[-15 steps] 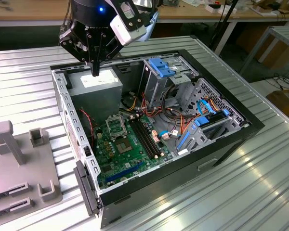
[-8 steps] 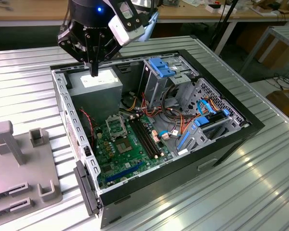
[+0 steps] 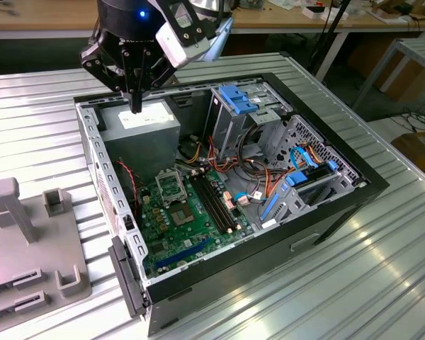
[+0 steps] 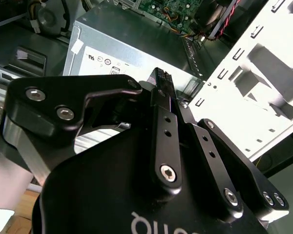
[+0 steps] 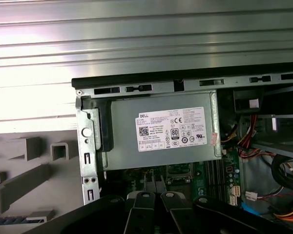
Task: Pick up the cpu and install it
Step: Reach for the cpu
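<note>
My gripper hangs over the back left corner of the open computer case, just above the grey power supply. Its two black fingers stand pressed together, and I see nothing between them in the second wrist view or the first wrist view. The cpu is out of view. The square metal socket frame lies on the green motherboard, lower in the case and nearer the camera than the gripper. In the first wrist view the socket frame peeks out past the power supply.
Memory slots, bundled cables and a blue-handled drive cage crowd the case's right half. A grey plastic fixture with upright posts stands on the ribbed metal table at the exterior view's left.
</note>
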`<state>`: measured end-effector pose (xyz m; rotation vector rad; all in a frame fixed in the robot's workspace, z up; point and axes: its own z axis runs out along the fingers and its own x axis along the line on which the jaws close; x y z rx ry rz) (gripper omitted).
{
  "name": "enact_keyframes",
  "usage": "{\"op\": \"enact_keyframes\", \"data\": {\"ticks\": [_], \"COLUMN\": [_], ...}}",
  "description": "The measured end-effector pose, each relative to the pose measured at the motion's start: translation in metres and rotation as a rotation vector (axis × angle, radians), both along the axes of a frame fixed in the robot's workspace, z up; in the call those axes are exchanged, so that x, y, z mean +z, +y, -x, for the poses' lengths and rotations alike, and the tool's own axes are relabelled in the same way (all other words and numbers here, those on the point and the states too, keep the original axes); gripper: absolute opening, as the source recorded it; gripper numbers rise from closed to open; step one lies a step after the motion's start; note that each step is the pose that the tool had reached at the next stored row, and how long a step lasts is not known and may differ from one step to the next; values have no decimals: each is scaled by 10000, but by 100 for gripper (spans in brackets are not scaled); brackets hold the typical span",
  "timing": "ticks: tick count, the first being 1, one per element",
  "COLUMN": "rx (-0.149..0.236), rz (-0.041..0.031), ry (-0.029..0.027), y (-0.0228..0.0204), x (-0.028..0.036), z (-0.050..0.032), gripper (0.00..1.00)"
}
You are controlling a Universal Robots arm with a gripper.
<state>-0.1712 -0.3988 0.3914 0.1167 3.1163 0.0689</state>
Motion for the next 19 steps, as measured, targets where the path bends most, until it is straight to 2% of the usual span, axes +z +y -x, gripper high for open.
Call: {"op": "enact_keyframes", "data": {"ticks": [12,19], "rx": [0,0], "rz": [-1,0], "ry": [-1,-2], "y": [0,-14], "x": [-1,-1], "z": [40,173], "gripper": [11,11]}}
